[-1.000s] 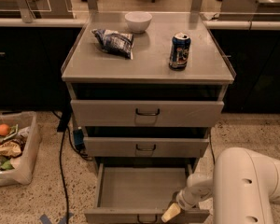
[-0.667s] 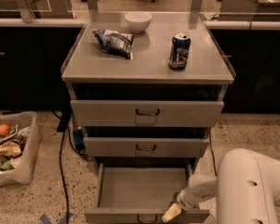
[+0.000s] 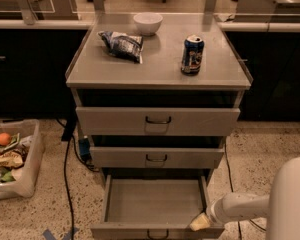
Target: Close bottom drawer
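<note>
Reaching in from the right at the very near edge, the robot's pale arm sets its gripper against the right end of the front panel of the bottom drawer, touching it or just short of touching; whether the claw is clenched or released I cannot tell. That drawer stands pulled well out toward us, its long grey tray bare, its small dark loop handle at the centre of the front, to the left of the gripper. The step in hand looks like getting into place for the push, not yet begun; to do it well I would press straight toward the far side, in line with the runners, and keep the force level. Contact so near the right corner may twist the drawer and jam it; sliding left toward the handle would give a squarer shove. The push should go on until the front sits under the middle drawer. Above that is the top drawer, both near enough shut. Farther back, on the cabinet top, stand a can at right, a chip bag at left and a white bowl farthest off; none is in the way.
</note>
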Controlling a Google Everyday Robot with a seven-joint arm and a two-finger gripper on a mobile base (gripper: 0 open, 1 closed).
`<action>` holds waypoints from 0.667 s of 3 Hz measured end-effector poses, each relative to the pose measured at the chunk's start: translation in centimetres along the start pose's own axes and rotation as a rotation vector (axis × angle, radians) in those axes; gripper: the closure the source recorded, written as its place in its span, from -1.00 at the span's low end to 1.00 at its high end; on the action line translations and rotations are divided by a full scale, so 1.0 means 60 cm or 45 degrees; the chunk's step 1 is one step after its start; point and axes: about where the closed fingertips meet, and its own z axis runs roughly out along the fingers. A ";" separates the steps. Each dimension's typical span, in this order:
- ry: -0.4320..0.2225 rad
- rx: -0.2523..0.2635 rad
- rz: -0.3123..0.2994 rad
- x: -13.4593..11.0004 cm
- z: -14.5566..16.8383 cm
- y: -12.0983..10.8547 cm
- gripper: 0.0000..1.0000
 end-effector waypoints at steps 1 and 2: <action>-0.033 0.008 -0.018 0.004 -0.012 0.027 -0.17; -0.032 0.006 -0.017 0.005 -0.010 0.028 0.31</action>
